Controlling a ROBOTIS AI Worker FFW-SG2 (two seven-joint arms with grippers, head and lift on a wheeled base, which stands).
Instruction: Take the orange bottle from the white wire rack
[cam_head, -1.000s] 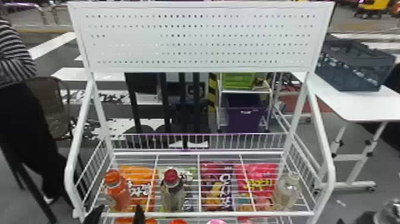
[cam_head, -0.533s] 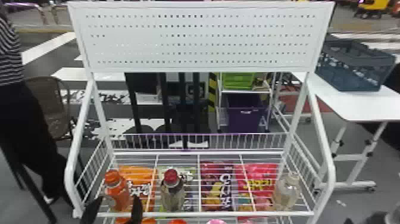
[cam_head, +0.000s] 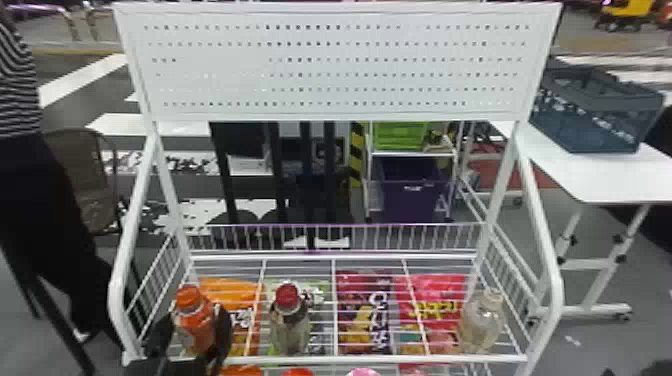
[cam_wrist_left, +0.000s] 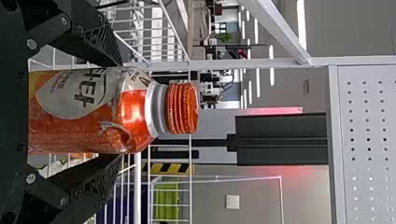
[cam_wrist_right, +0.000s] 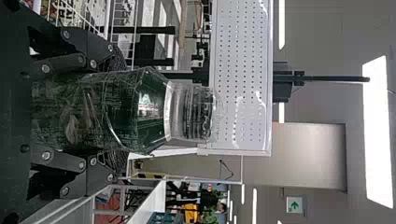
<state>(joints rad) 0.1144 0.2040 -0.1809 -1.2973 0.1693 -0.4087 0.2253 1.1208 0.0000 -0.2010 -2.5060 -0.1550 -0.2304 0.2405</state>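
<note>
Left tool is open, w/ its two flat black fingers spread around the orange plastic bottle, one on each side; can't tell if they touch it. Bottle stands upright at the near left corner of the white wire rack. Left wrist view: left tool has the bottle's upper body b/w its fingertips, ribbed orange cap beyond them. Right tool, low at the near right, outside the rack, is closed on a transparent plastic bottle.

Below the near rail: a round red cap & a round pink cap, approx. ctr. Same shelf as the orange one, also near: a red-capped clear bottle just right of it, & a pale clear bottle by the right end. Thru the wires, left to right: orange, pale green, purple & pink-red snack bags.

Farther: rack's far wire fence, w/ a white perforated panel above. Far bkgd: dark purple bin under a lime-green bin; at right, a white table w/ a blue-grey openwork plastic basket.
</note>
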